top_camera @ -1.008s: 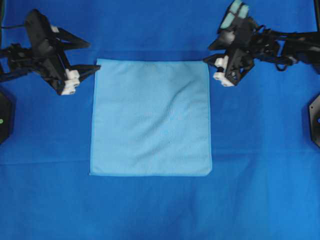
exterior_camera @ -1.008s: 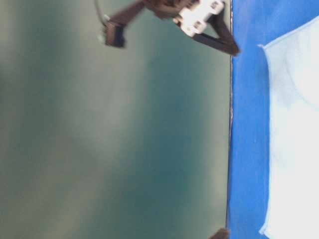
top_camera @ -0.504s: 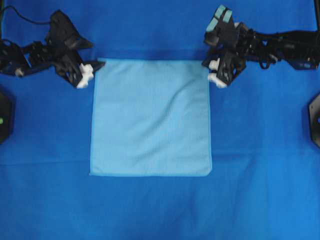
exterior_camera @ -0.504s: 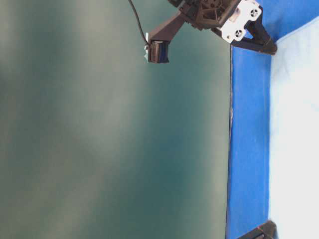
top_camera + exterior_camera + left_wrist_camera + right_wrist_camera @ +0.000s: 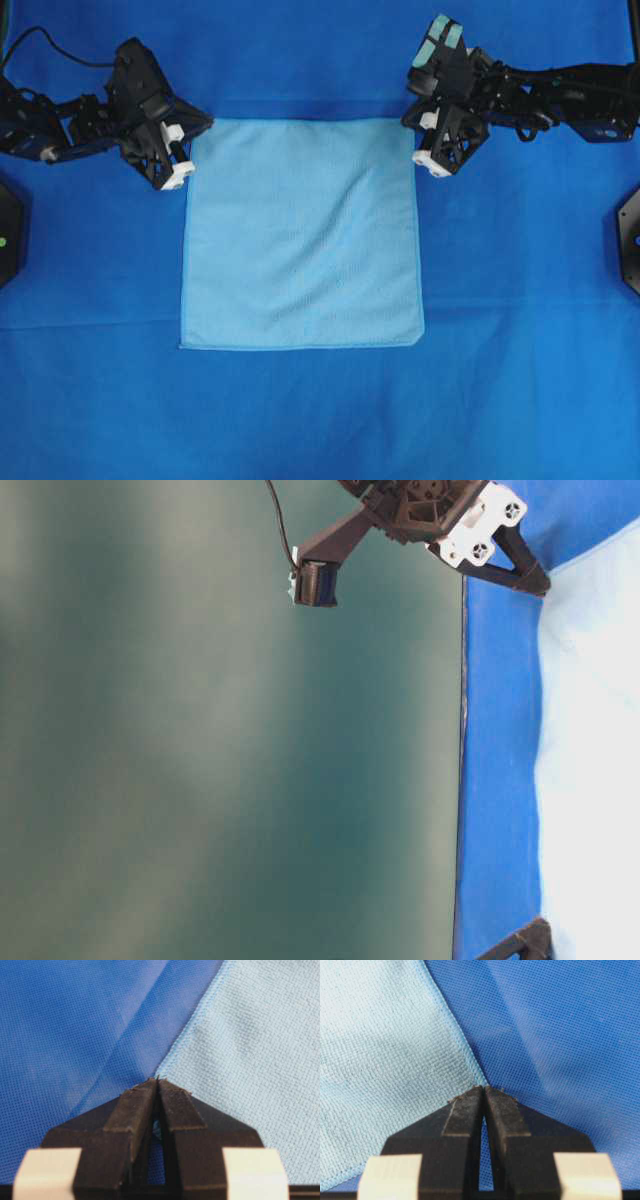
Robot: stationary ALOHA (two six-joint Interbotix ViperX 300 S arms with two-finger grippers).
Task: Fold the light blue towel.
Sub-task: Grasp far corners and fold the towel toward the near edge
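The light blue towel (image 5: 300,235) lies flat and square on the deep blue table cloth (image 5: 300,420). My left gripper (image 5: 203,126) is at the towel's far left corner, jaws closed on the hem, as the left wrist view (image 5: 158,1080) shows. My right gripper (image 5: 408,119) is at the far right corner, jaws closed on the hem there, as the right wrist view (image 5: 484,1088) shows. The towel also shows in the left wrist view (image 5: 260,1035), the right wrist view (image 5: 380,1060) and the table-level view (image 5: 600,730). Both corners stay low at the cloth.
Black arm bases stand at the left edge (image 5: 8,230) and the right edge (image 5: 630,240). The table cloth has faint creases near the towel's far corners. The near half of the towel has no gripper on it.
Both grippers came down to the towel's far corners and went from wide open to closed on them. The towel has kept its place.
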